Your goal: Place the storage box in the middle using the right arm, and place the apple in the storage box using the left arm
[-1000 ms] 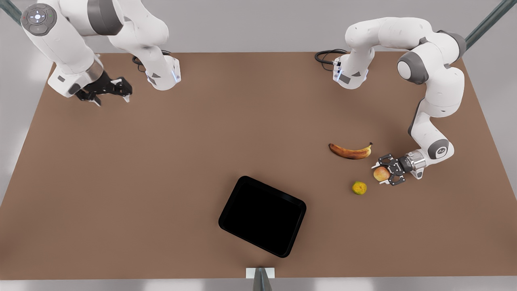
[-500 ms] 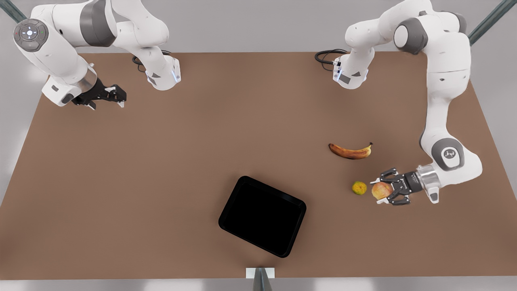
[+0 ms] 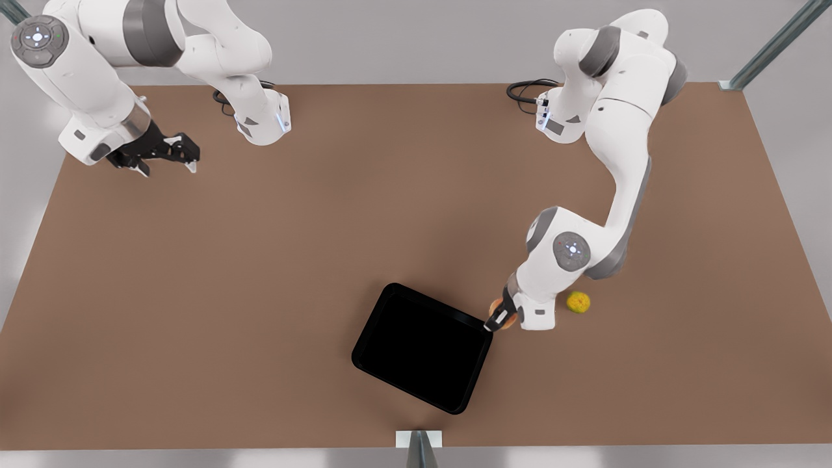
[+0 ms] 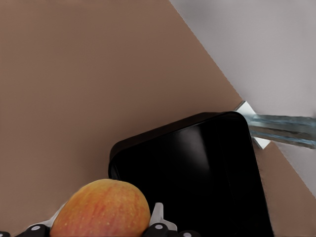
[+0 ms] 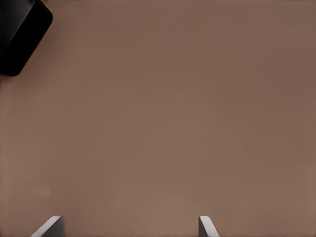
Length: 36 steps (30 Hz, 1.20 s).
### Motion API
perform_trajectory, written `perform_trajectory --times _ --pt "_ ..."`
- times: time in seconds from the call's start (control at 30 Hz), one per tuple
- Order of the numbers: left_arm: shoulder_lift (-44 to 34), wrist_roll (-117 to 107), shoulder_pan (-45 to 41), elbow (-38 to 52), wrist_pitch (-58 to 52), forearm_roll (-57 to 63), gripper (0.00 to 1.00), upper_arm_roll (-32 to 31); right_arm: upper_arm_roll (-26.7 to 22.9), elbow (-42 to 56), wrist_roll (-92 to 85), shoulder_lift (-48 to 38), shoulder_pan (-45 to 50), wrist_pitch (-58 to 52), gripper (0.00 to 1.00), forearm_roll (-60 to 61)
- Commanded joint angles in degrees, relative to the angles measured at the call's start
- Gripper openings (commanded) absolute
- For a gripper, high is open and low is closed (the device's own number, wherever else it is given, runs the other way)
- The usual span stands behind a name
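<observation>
Two grippers: left gripper (image 3: 499, 318) clamps the apple (image 4: 101, 210) beside the storage box (image 3: 422, 346), ready to drop; right gripper (image 3: 170, 151) waits, fingers spread.

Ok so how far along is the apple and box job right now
Done: the storage box sits mid-table. In hand: the left gripper holds the apple at the box's corner, not yet over it. Left: move it inside and release. The right gripper waits open at the far side.

The left gripper (image 3: 499, 318) is carrying the apple (image 4: 100, 209) away from the table's right side toward the storage box (image 3: 422, 348), now reaching its near corner (its arm now covering the banana). The right gripper (image 3: 170, 151) is drifting slightly toward the table's far-left corner.
</observation>
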Motion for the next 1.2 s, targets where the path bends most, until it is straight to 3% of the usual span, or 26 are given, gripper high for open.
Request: perform_trajectory --times 0.0,0.1,0.3,0.33,0.37,0.4,0.5,0.67,0.73,0.77,0.87,0.93,1.03,1.07,1.1,1.17 --pt "0.21 -0.49 -0.65 0.41 -0.11 7.87 0.59 0.61 -0.04 -0.04 0.0 0.13 -0.01 0.0 1.0 0.01" --pt "3.81 -8.67 -6.98 6.57 3.67 7.79 0.59 4.92 0.22 0.05 0.0 1.97 0.7 0.62 1.0 0.28" --pt "8.03 -25.98 -15.95 10.08 7.71 8.05 0.6 10.72 0.05 0.32 0.08 1.97 0.08 1.41 1.0 0.28" --pt "8.82 -27.56 -16.3 10.7 7.97 9.8 0.63 11.07 -0.04 0.23 0.08 1.88 -0.01 1.06 1.0 0.28" --pt "10.67 -29.94 -16.39 12.45 9.21 11.91 0.78 11.08 -0.04 0.14 0.08 1.97 0.08 1.23 1.0 0.28" --pt "11.2 -31.17 -16.39 12.81 9.64 12.27 1.0 11.07 -0.04 0.05 0.08 1.88 0.17 1.06 1.0 0.28" --pt "14.71 -38.73 -17.27 17.11 9.65 16.31 1.0 10.81 -0.22 -0.12 0.08 1.88 -0.1 0.88 1.0 0.28" --pt "13.75 -40.05 -17.71 17.03 7.8 16.31 1.0 10.55 -0.31 0.67 0.08 1.88 -1.5 3.26 1.0 0.28" --pt "9.36 -37.15 -17.53 15.54 3.58 15.35 1.0 10.37 -0.04 0.49 0.08 1.71 -1.06 2.9 1.0 0.28" --pt "4.7 -34.61 -16.83 10.36 3.14 13.94 1.0 10.63 0.31 0.32 0.08 1.71 -0.8 2.55 1.0 0.19" --pt "-9.53 -0.87 -11.91 -0.89 -7.31 0.85 1.0 11.08 0.22 1.37 1.05 1.45 -1.24 1.59 1.0 0.28" --pt "-22.98 22.86 -6.55 -13.64 -11.88 -5.39 1.0 10.99 1.28 2.6 8.96 1.18 -0.62 -0.35 1.0 0.19" --pt "-35.55 57.92 2.94 -18.56 -30.6 -10.23 1.0 10.72 1.19 4.18 8.0 1.62 -0.71 -2.1 1.0 0.02" --pt "-40.21 72.35 5.15 -21.64 -35.26 -10.23 1.0 14.14 1.01 4.36 7.82 1.45 -0.71 -3.6 1.0 0.01" --pt "-41.36 74.91 5.15 -20.68 -37.81 -9.88 1.0 16.17 1.01 4.62 5.89 1.44 -0.8 -4.48 1.0 -0.07" --pt "-33.11 74.56 6.2 -9.96 -39.66 -8.92 1.0 17.4 0.66 4.45 5.09 1.53 -1.41 -5.44 1.0 -0.07"
